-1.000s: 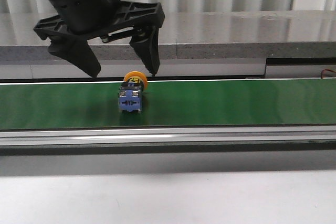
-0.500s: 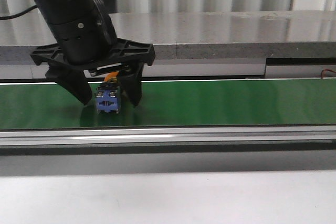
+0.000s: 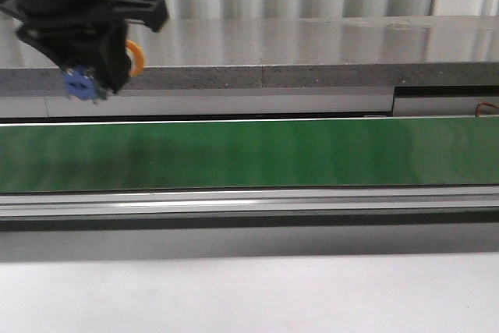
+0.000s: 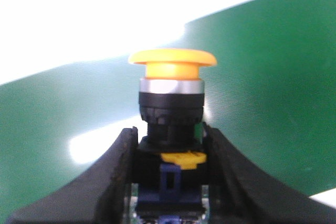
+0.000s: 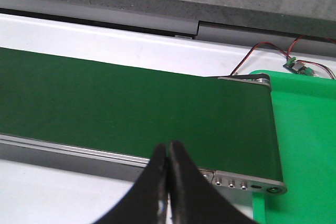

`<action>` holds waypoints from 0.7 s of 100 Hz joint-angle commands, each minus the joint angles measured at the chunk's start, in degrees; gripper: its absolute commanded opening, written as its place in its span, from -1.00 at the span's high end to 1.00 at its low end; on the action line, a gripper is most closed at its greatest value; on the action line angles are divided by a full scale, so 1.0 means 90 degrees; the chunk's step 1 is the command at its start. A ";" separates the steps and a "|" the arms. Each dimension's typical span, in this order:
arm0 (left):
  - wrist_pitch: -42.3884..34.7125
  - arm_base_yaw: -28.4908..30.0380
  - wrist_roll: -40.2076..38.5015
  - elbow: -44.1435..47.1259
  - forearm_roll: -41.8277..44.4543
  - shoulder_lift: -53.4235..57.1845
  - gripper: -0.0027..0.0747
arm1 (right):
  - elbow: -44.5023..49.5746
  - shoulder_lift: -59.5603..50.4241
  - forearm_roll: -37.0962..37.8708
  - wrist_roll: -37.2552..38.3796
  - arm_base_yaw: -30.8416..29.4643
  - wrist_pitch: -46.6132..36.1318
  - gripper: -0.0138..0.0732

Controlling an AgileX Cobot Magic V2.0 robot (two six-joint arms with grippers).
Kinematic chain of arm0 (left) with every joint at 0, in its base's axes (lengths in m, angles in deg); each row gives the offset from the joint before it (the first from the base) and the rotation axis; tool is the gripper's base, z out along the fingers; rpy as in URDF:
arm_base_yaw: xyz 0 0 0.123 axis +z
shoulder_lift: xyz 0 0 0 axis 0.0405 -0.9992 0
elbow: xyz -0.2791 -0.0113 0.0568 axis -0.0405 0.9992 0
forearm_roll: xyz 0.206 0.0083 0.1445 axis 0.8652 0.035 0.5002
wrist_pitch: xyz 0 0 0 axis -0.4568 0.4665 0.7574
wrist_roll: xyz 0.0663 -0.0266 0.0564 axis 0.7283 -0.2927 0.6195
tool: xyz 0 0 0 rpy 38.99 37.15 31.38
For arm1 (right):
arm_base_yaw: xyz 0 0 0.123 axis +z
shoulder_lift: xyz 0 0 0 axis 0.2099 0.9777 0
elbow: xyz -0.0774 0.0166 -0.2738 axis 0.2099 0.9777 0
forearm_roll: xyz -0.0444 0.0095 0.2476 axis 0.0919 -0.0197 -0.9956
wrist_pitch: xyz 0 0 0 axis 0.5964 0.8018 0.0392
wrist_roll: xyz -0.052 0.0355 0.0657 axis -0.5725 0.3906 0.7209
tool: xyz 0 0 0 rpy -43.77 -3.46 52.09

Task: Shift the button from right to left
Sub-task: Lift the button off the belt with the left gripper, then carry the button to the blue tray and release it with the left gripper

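The left pincer (image 4: 169, 182) is clamped on the blue blocky body of the yellow-headed push-button (image 4: 172, 95), holding it clear above the green conveyor belt (image 3: 312, 154) at far left for transfer, while the right pincer (image 5: 168, 182) idles fully closed, empty

Green conveyor belt (image 3: 312, 154) ran across the view, grey speckled ledge (image 3: 327, 76) behind it, red-black wires (image 5: 262, 51), small green circuit board (image 5: 297, 65), bright green mat (image 5: 304, 145) at belt's end.
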 commanded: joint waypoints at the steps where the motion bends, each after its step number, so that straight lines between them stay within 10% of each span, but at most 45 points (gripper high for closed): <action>1: -0.0096 0.0232 -0.0073 0.0075 0.0483 0.0813 0.98 | -0.0174 0.0008 0.0001 -0.0063 -0.0011 -0.0399 0.84; 70: -0.2690 0.4803 0.0292 0.2314 0.1459 0.1856 0.98 | -0.0174 0.0008 0.0001 -0.0063 -0.0011 -0.0406 0.84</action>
